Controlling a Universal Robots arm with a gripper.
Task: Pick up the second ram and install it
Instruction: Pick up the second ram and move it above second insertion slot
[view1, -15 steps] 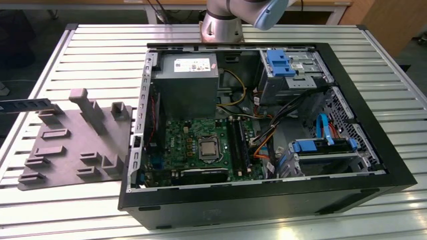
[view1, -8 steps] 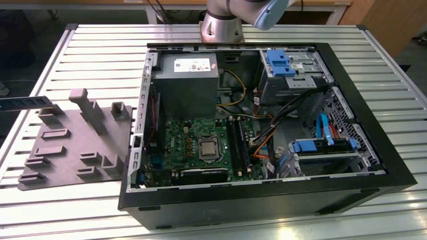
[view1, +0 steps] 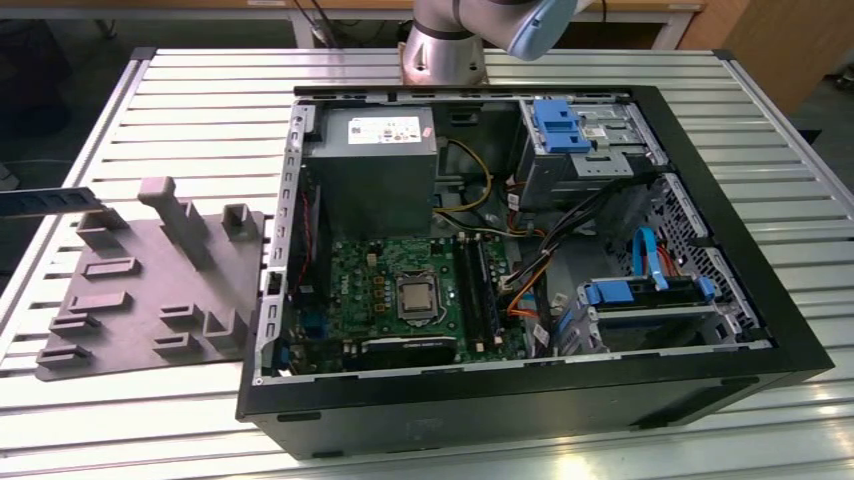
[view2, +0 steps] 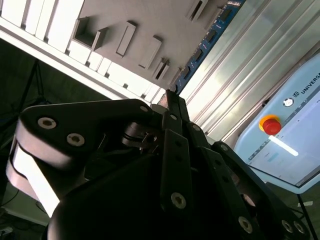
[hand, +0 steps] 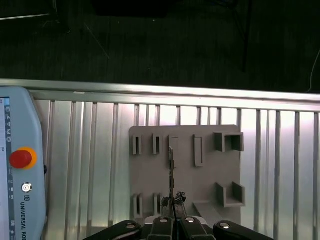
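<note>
My gripper (hand: 172, 202) is shut on the second ram (hand: 171, 170), a slim dark stick seen edge-on and reaching out from between the fingertips above the grey fixture tray (hand: 205, 180). In the second wrist view the ram (view2: 205, 47) runs away from the gripper (view2: 170, 97) over the tray (view2: 130, 25) and the slatted table. In the exterior view the ram (view1: 54, 200) hangs in the air at the far left, just above and left of the tray (view1: 134, 300). The long black memory slots (view1: 474, 290) lie on the green motherboard inside the open computer case (view1: 747, 330).
The case holds a grey power supply (view1: 367, 160), blue drive brackets (view1: 561, 125) and orange and yellow cables. A light blue teach pendant (hand: 20, 200) with a red button (view2: 271, 125) lies on the table beside the tray. The table edge (hand: 160, 90) runs beyond the tray.
</note>
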